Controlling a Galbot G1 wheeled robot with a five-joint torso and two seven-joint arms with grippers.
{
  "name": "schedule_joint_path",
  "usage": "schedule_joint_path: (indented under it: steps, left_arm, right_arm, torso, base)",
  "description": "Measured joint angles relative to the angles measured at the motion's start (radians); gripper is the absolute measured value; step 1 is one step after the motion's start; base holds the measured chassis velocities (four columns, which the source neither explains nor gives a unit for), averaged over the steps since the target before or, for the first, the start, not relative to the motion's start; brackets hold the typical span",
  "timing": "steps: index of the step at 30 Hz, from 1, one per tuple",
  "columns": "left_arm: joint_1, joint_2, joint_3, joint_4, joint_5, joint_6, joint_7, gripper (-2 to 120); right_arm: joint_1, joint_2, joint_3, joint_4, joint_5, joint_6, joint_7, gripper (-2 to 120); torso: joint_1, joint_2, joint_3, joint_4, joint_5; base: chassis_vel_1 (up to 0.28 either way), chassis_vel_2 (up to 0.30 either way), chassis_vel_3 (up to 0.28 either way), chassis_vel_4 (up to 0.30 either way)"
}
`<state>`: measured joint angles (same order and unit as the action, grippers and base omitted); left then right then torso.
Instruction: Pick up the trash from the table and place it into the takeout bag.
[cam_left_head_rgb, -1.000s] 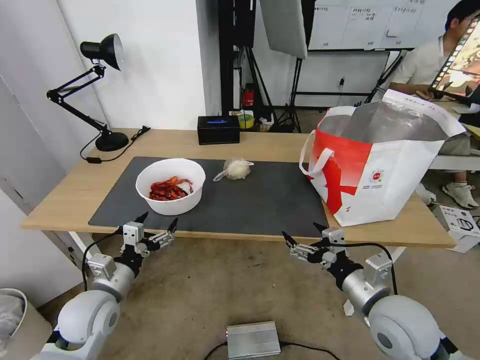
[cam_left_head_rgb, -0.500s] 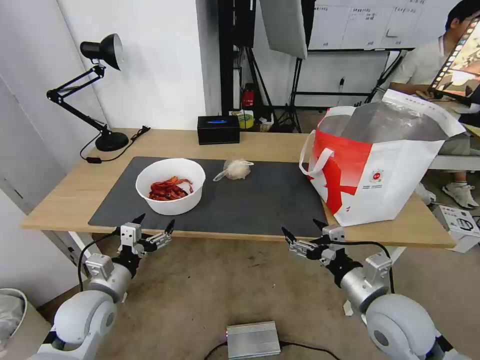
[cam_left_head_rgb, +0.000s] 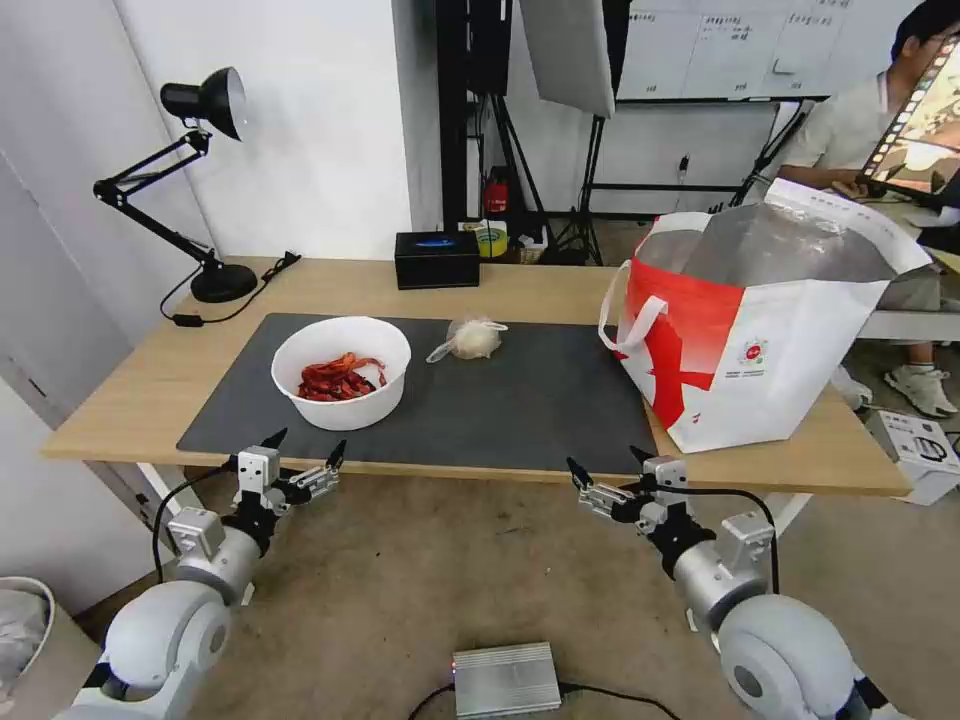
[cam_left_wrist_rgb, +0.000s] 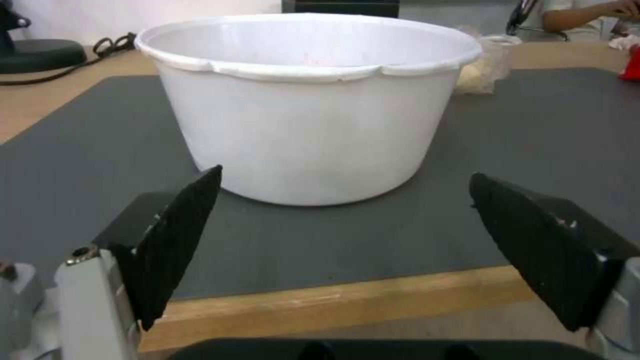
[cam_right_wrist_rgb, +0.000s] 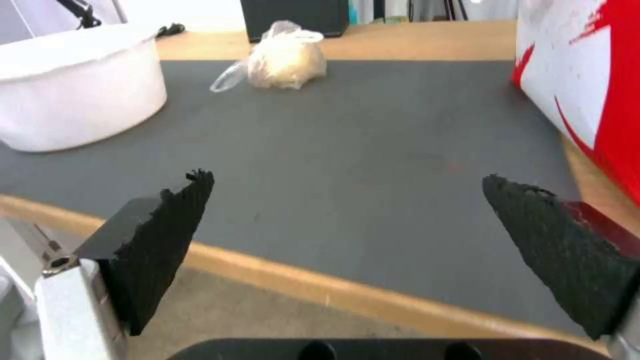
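On the table (cam_left_head_rgb: 130, 390), a dark grey mat (cam_left_head_rgb: 520, 400) carries the trash: a white bowl (cam_left_head_rgb: 340, 415) of red scraps and a knotted clear bag (cam_left_head_rgb: 472, 339) around a whitish lump. The big white-and-red takeout bag (cam_left_head_rgb: 770, 350) stands open at the table's right end, showing its foil lining. My left gripper (cam_left_head_rgb: 308, 446) hangs open just off the table's front edge, facing the bowl (cam_left_wrist_rgb: 307, 130). My right gripper (cam_left_head_rgb: 605, 460) is open too, off the front edge near the takeout bag (cam_right_wrist_rgb: 587, 75), with the knotted bag (cam_right_wrist_rgb: 287, 60) far beyond it.
A black tissue box (cam_left_head_rgb: 436, 259) sits at the back edge, and a black desk lamp (cam_left_head_rgb: 205, 120) with its cable at the back left. On the floor lie a silver box (cam_left_head_rgb: 505, 680), a white bin (cam_left_head_rgb: 25, 630) and a carton (cam_left_head_rgb: 920, 450).
My left gripper has slipped slightly down and to the left, away from the bowl. The right gripper has barely shifted. The trash and the takeout bag stay put.
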<state>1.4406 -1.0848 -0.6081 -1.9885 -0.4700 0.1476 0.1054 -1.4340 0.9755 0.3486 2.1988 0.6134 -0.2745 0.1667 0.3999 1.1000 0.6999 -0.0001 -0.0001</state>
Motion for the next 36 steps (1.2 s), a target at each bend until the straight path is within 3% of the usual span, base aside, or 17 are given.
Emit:
schedule_joint_path:
  steps: [5, 8, 11, 14, 19, 28, 36]
  left_arm:
    - [-0.040, 0.011, 0.036, 0.022, 0.003, 0.003, 0.007, 100]
    - [-0.063, 0.019, 0.063, 0.030, 0.003, 0.008, 0.008, 100]
    - [-0.064, 0.019, 0.071, 0.031, 0.005, 0.009, 0.008, 100]
    - [-0.062, 0.017, 0.077, 0.027, 0.016, 0.010, 0.006, 100]
    - [-0.064, 0.009, 0.075, 0.026, 0.017, 0.013, 0.005, 100]
    - [-0.060, 0.005, 0.067, 0.026, 0.017, 0.014, 0.004, 100]
    - [-0.055, -0.001, 0.063, 0.027, 0.017, 0.014, 0.002, 100]
  right_arm:
    - [0.104, 0.012, -0.026, -0.061, 0.024, 0.011, 0.005, 100]
    - [0.154, 0.012, -0.029, -0.087, 0.046, 0.012, 0.000, 100]
    - [0.225, 0.001, -0.053, -0.119, 0.069, 0.009, -0.007, 100]
    - [0.378, -0.014, -0.117, -0.189, 0.111, -0.010, -0.010, 100]
    - [0.512, -0.008, -0.180, -0.272, 0.150, -0.019, -0.020, 100]
    - [0.747, 0.060, -0.309, -0.508, 0.186, -0.031, -0.073, 100]
    - [0.953, 0.174, -0.414, -0.752, 0.200, -0.036, -0.106, 100]
  torso:
    - [0.000, 0.000, 0.000, 0.0005, 0.0002]
    - [0.000, 0.000, 0.000, -0.0009, -0.0001]
    - [0.000, 0.000, 0.000, -0.0005, 0.0002]
    - [0.000, 0.000, 0.000, 0.0004, -0.0001]
    - [0.000, 0.000, 0.000, 0.0002, 0.0000]
    - [0.000, 0.000, 0.000, 0.0000, 0.0000]
    - [0.000, 0.000, 0.000, 0.0002, -0.0001]
  base:
    - [0.000, 0.000, 0.000, 0.000]
    - [0.000, 0.000, 0.000, 0.000]
    - [0.000, 0.000, 0.000, 0.000]
    - [0.000, 0.000, 0.000, 0.000]
    - [0.000, 0.000, 0.000, 0.000]
    - [0.000, 0.000, 0.000, 0.000]
    - [0.000, 0.000, 0.000, 0.000]
